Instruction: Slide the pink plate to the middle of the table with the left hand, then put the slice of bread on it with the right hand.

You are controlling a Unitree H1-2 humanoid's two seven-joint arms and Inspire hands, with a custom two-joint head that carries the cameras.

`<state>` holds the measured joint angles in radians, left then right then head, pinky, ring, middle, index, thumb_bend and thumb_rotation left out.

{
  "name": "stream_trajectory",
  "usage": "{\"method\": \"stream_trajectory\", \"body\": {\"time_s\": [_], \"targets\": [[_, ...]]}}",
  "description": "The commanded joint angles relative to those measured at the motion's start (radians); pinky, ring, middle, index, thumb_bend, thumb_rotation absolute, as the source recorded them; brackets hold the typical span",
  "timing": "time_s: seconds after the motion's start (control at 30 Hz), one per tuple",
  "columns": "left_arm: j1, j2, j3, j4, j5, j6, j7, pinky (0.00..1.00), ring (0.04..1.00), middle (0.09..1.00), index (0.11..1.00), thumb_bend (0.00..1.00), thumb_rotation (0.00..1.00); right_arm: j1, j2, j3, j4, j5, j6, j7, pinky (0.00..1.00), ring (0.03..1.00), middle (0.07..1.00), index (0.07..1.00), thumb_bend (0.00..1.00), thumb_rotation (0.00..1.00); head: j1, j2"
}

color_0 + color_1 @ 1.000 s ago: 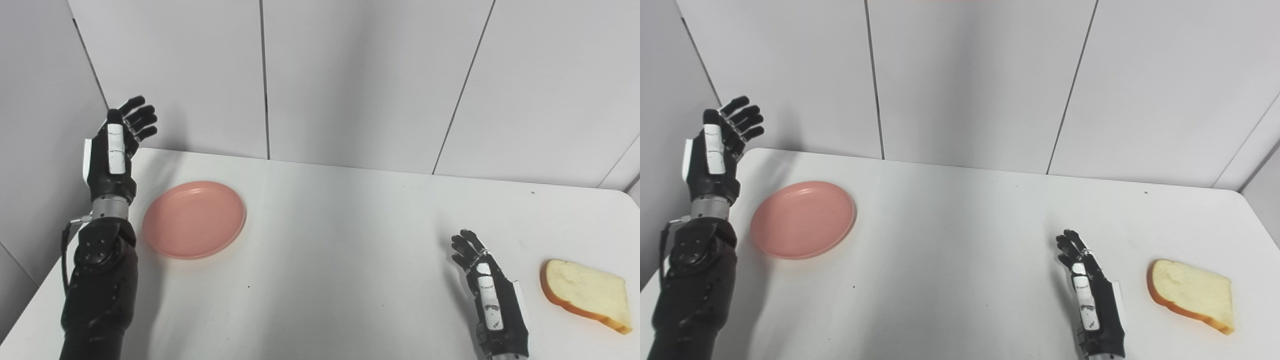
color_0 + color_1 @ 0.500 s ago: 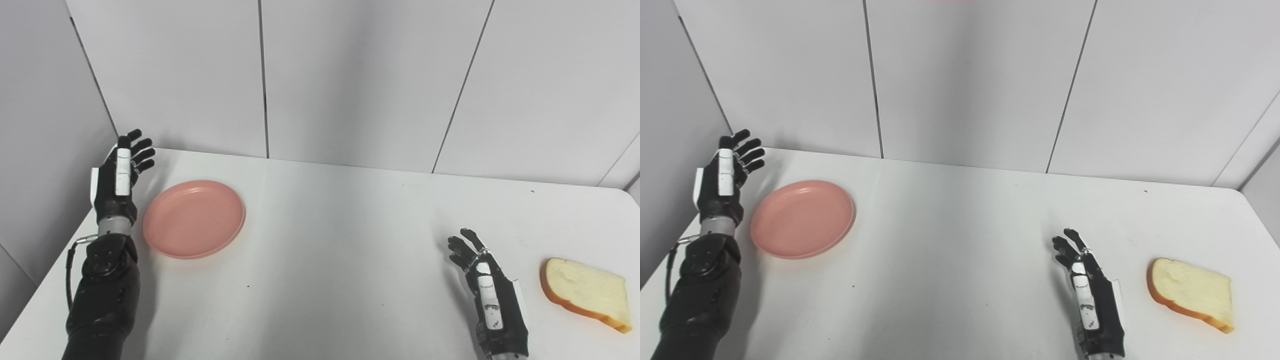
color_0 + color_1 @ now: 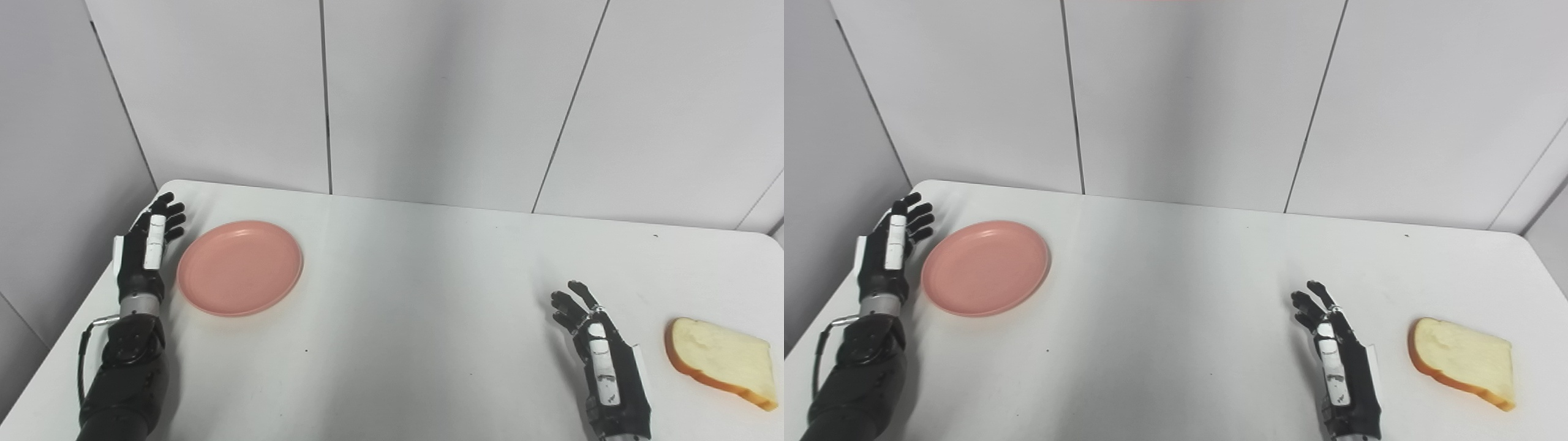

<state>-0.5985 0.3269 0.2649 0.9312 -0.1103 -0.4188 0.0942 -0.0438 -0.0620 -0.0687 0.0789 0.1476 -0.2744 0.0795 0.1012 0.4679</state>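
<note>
left robot hand [image 3: 149, 248] lowered | beside pink plate [image 3: 240, 267] left rim | apart

plate [image 3: 239, 267] lying far left on worktop [image 3: 416, 294] | left hand [image 3: 146, 250] sitting just left of plate | bread slice [image 3: 721, 362] lying near right, toward front | right hand [image 3: 603, 367] resting left of bread, apart

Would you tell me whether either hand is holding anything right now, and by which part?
Nothing is held. The left hand is open beside the round pink plate; the right hand is open, apart from the bread slice.
</note>
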Motion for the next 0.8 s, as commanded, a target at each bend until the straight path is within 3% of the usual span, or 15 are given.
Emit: {"method": "stream_trajectory", "body": {"time_s": [0.0,0.13,0.33,0.43,0.77], "targets": [[-0.026,0.020,-0.007,-0.022,0.003,-0.041,-0.002,0.78,0.781,0.782,0.780,0.95,0.92,0.051,0.032,0.008,0.042,0.018,0.013,0.000,0.84,0.826,0.784,0.828,0.80,0.87,0.002,0.002],[-0.011,0.012,-0.017,-0.028,-0.001,-0.043,-0.017,0.74,0.776,0.774,0.768,0.96,0.91,0.052,0.032,0.011,0.040,0.011,0.014,-0.003,0.84,0.825,0.787,0.827,0.80,0.88,-0.003,0.002],[0.021,0.001,-0.042,-0.073,-0.016,-0.049,-0.113,0.73,0.794,0.802,0.799,0.91,0.92,0.050,0.032,0.013,0.045,0.007,0.008,-0.003,0.83,0.823,0.788,0.828,0.80,0.88,-0.006,0.005],[0.036,-0.013,-0.058,-0.102,-0.007,-0.049,-0.141,0.71,0.795,0.801,0.849,0.99,0.89,0.048,0.032,0.013,0.046,0.010,0.013,-0.002,0.84,0.829,0.794,0.828,0.79,0.88,-0.008,0.005],[0.088,-0.081,-0.108,-0.250,0.013,-0.013,-0.139,0.65,0.764,0.792,0.888,0.92,0.87,0.046,0.037,0.016,0.051,0.004,0.009,-0.004,0.83,0.823,0.792,0.820,0.79,0.88,-0.019,0.008]]}}
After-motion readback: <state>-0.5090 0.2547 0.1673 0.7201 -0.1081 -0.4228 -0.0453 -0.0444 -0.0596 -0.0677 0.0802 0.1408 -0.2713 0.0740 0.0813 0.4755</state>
